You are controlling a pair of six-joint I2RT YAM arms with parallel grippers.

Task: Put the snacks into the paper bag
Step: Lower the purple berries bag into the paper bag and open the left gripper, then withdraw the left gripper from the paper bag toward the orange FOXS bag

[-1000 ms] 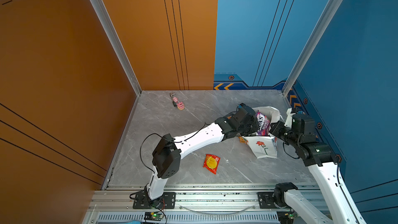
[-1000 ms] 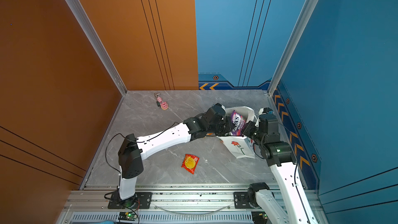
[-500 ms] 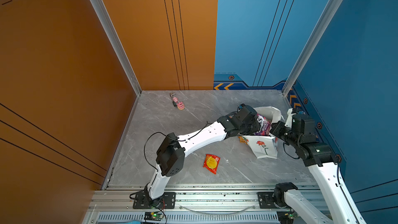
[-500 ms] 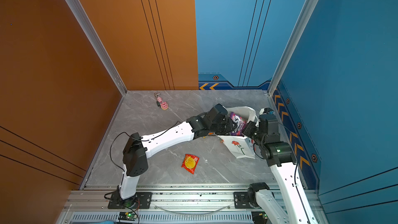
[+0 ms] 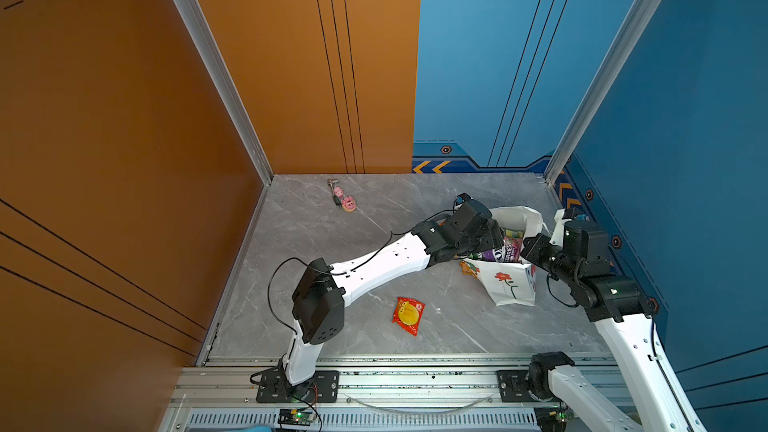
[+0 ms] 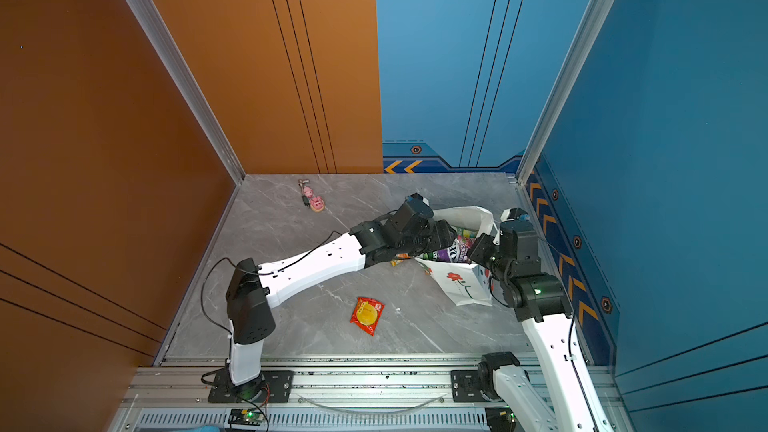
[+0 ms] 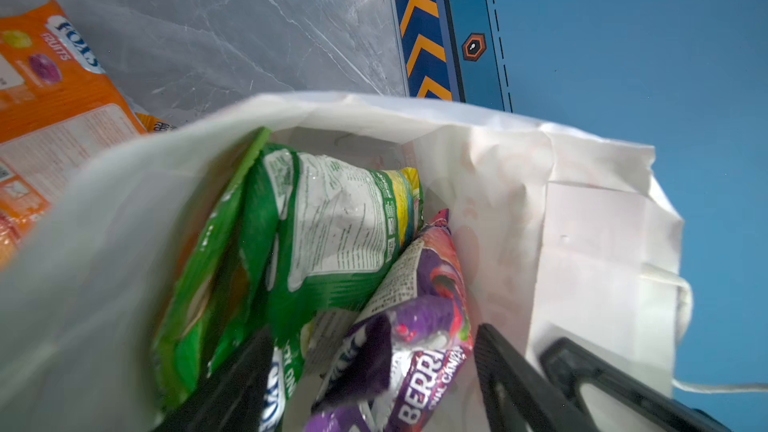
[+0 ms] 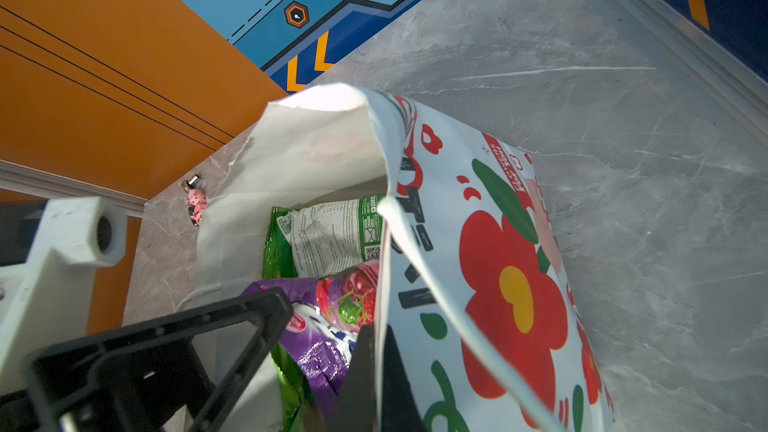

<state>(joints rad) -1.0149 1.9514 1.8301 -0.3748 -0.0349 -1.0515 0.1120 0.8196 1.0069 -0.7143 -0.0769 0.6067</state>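
Paper bag (image 5: 512,286) (image 6: 462,286): white, red flower on its face, standing at the right of the counter (image 5: 311,243), mouth crumpled open; both arms mask its rim in both top views. Left gripper (image 7: 374,330): inside the mouth, jaws spread wide and gripping nothing; only the two black fingers (image 7: 509,371) show, cut off by the frame edge. Right gripper (image 8: 376,376): jaws pressed together, pinching the bag's flowered wall (image 8: 498,243) at the rim, tips mostly out of frame. Contents seen from the left wrist: green packet (image 7: 332,234), white printed back uppermost; purple packet (image 7: 419,313) lying loose between the spread jaws, lower end cut off; a second green packet (image 7: 199,284), edge-on against the near wall and blurred. The bag's bottom is hidden, so no count is possible. Outside the bag: orange packet (image 7: 50,89), touching the bag's wall, largely under the left arm in a top view (image 5: 468,268); something else orange behind it, too little showing to name; red-yellow packet (image 5: 408,314) (image 6: 367,314), flat on the counter, well apart from the bag. Pig charms (image 5: 344,200) (image 6: 312,200): near the back wall, small, detail indistinct.
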